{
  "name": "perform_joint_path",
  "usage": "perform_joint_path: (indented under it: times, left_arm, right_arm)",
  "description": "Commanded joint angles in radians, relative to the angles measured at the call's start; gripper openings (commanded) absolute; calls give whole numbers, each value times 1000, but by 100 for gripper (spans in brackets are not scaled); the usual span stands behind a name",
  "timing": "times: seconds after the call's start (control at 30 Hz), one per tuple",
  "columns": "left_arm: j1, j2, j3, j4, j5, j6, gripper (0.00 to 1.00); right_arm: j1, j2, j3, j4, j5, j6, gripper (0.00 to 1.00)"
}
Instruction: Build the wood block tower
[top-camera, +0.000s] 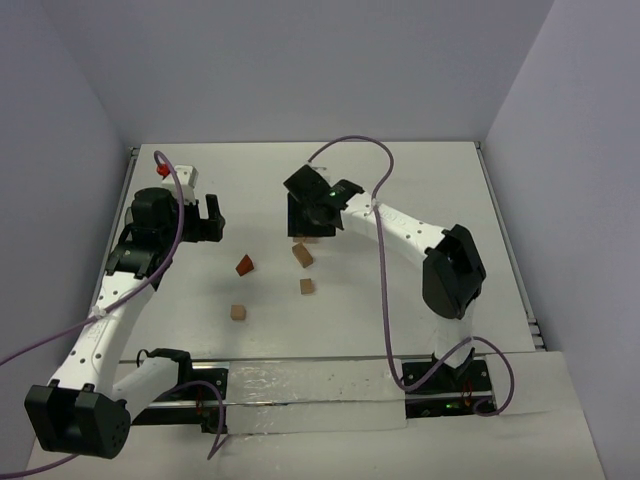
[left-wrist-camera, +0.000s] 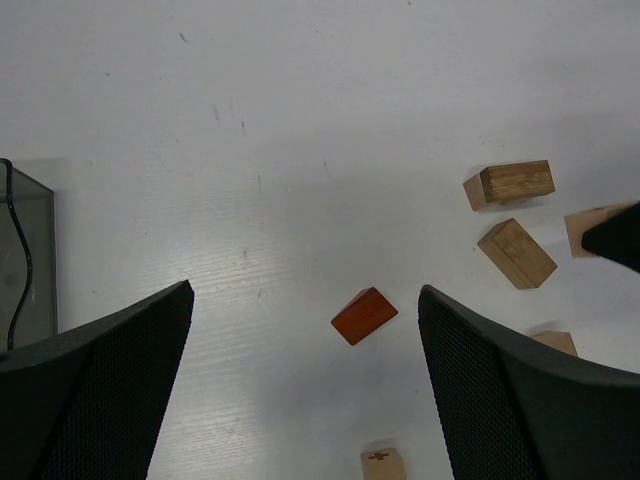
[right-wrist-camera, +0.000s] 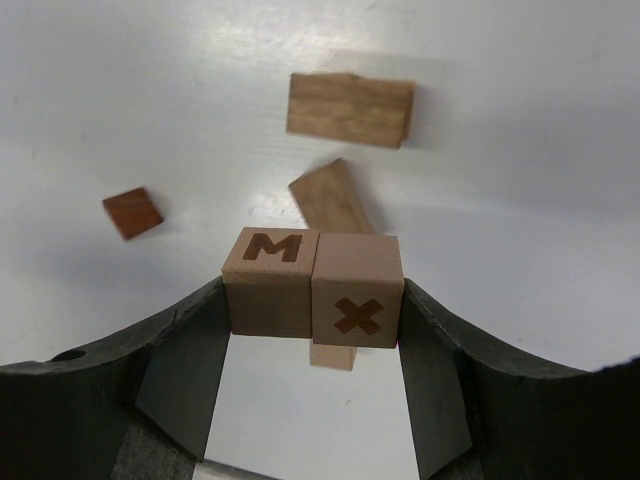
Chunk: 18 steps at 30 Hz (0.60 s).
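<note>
Gripping two cubes at once, the right gripper (right-wrist-camera: 312, 295) has its fingers pressed on the outer faces of the M cube (right-wrist-camera: 270, 280) and the X cube (right-wrist-camera: 358, 290), which sit side by side and touching, lifted off the desk (top-camera: 450, 180). Directly beneath the pair a tan block (right-wrist-camera: 335, 357) peeks out. Just beyond the gripper lies an oblong block (right-wrist-camera: 330, 195), a second oblong block (right-wrist-camera: 350, 108) sits farther out, and the red wedge (right-wrist-camera: 132, 212) is off to that gripper's left. No stack shows anywhere in the top view, so the tower looks barely begun.

This reads as the carry-and-place step. The next move calls for lowering the pair squarely onto a base and keeping both cubes flush. Pinched in a row like this, either one could swivel or slip out as the fingers ease off.

Over on the other side, the left gripper (left-wrist-camera: 305, 292) hangs with its jaws spread wide and nothing between them. The wedge lies just ahead of the gap, and the roof piece likely goes on last.

One container is in view: a dark translucent bin (left-wrist-camera: 25, 260) beyond the outer side of the left gripper's left finger. Only a corner shows, with a cable (left-wrist-camera: 18, 240) running across it, and its contents cannot be made out.
</note>
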<state>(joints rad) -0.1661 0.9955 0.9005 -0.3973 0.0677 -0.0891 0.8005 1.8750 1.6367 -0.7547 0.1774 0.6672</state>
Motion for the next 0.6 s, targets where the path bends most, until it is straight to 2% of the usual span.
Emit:
perform_joint_path:
  times: [0.0,0.57]
  left_arm:
    - [7,3,51,46,-2,6,99]
    - [7,26,56,47,10,-6,99]
  right_arm:
    - [-52,63,93,-26,14,-58,2]
    - [-92,190,229,-30,32,-74,6]
